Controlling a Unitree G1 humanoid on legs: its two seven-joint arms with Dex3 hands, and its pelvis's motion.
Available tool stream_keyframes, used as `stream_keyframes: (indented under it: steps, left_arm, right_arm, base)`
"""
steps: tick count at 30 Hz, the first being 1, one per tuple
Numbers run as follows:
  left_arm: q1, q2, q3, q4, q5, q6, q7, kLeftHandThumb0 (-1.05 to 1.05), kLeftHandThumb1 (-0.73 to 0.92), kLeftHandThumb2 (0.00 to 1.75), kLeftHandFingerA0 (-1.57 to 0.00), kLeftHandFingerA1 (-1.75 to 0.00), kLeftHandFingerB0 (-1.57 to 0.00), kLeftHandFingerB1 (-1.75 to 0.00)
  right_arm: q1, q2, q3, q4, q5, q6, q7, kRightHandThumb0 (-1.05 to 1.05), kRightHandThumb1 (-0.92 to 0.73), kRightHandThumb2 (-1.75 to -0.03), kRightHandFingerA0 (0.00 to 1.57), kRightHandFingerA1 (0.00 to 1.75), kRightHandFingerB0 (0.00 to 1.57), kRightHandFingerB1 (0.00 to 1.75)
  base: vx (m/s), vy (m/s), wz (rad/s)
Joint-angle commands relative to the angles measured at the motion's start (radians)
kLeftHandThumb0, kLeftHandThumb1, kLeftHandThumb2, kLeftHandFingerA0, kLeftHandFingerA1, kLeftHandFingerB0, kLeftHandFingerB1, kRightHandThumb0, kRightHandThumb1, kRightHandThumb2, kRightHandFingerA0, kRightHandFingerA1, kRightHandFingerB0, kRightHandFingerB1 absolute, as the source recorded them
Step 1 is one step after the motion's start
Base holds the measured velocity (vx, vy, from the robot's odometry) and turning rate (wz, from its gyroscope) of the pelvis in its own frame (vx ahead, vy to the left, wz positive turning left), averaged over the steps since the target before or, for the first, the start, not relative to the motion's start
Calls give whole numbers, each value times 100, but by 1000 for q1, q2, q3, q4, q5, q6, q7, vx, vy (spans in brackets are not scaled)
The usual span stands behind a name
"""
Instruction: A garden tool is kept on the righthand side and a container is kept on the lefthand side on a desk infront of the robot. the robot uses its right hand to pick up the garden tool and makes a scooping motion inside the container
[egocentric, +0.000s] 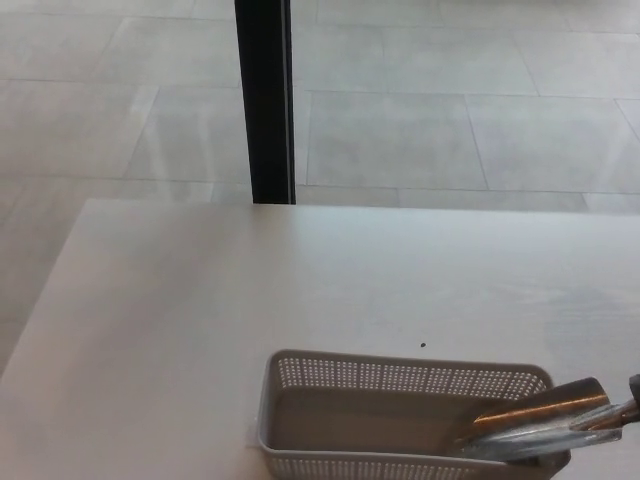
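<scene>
Although my right hand (634, 385) barely shows at the picture's right edge, so I cannot tell its grip, the metal scoop (535, 430) lies low inside the perforated grey basket (400, 378), at its right end by the table's (200, 320) near edge. Pickup judged done; scooping under way. White tabletop; grey tiled floor (450, 110), black post (265, 100) beyond.

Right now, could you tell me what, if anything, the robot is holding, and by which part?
The metal scoop reaches into the basket from the right edge; its handle end runs out of frame, so the hold itself cannot be seen.
</scene>
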Motion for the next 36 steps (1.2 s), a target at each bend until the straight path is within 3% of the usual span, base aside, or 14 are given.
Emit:
stream_keyframes:
  steps: [1,2,8,10,14,18,19,20,21,22,24,31,35,36]
  left_arm:
    - [9,13,11,0,-12,5,-20,-80,-4,114,-104,-122,-79,-103]
    - [11,12,10,-1,-10,0,-15,-76,-8,109,-88,-110,-77,-99]
    - [15,15,-3,-16,0,-10,-16,-82,-1,112,-102,-119,-82,-104]
    - [13,13,-4,-16,1,-8,-11,-76,-3,112,-105,-118,-83,-103]
    - [5,14,-8,-10,4,-6,-14,-71,-1,107,-100,-115,-81,-99]
    - [1,11,-4,-6,0,4,-5,-72,0,107,-102,-115,-81,-100]
    - [1,9,5,-4,-11,7,-17,-89,0,110,-96,-120,-78,-102]
    - [-1,10,9,-5,-14,13,-18,-73,-2,109,-107,-120,-85,-103]
    - [-3,11,3,-5,-7,11,-18,-79,-2,105,-84,-111,-77,-100]
    - [-9,11,-3,-2,1,8,-18,-79,0,108,-99,-116,-78,-100]
    - [-11,11,4,-2,-7,7,-25,-76,-6,105,-85,-111,-77,-99]
    - [-1,22,8,-14,-12,-3,-59,-102,3,107,-88,-130,-69,-107]
    - [-6,22,19,-16,-20,2,-71,-94,-4,106,-85,-126,-72,-104]
    - [0,28,8,-25,-11,-6,-83,-88,-1,96,-81,-119,-71,-101]
  right_arm:
    - [24,10,14,-23,-49,86,106,-39,-69,-85,92,175,82,106]
    - [26,12,12,-43,-49,90,112,-38,-67,-84,92,175,78,123]
    - [25,34,8,-144,-48,97,135,-38,-76,-78,89,175,78,89]
    - [16,59,31,-176,-63,82,122,-40,-71,-76,110,173,77,135]
    - [-4,80,66,-235,-100,85,162,-41,-76,-80,91,175,71,143]
    - [-18,94,82,-275,-115,73,149,-40,-72,-80,91,175,79,123]
    - [-38,113,94,-303,-113,90,189,-39,-73,-84,92,175,82,95]
    - [-58,130,105,-316,-116,94,197,-40,-71,-90,94,175,82,110]
    - [-75,143,114,-328,-114,101,215,-40,-72,-91,95,175,82,103]
    - [-88,161,122,-340,-108,110,234,-40,-71,-92,96,175,85,96]
    - [-93,176,132,-350,-125,117,242,-41,-70,-94,98,175,86,97]
    - [-84,286,200,-391,-222,208,352,-44,-71,-92,98,175,80,127]
    - [-84,386,232,-380,-253,275,383,-42,-66,-93,100,175,85,109]
    - [-89,442,251,-367,-269,320,403,-43,-68,-88,97,175,80,78]
  base:
    - [0,0,0]
    - [0,0,0]
    - [0,0,0]
    - [0,0,0]
    - [0,0,0]
    - [0,0,0]
    - [0,0,0]
    - [0,0,0]
    - [0,0,0]
    - [0,0,0]
    - [0,0,0]
    - [0,0,0]
    - [0,0,0]
    - [0,0,0]
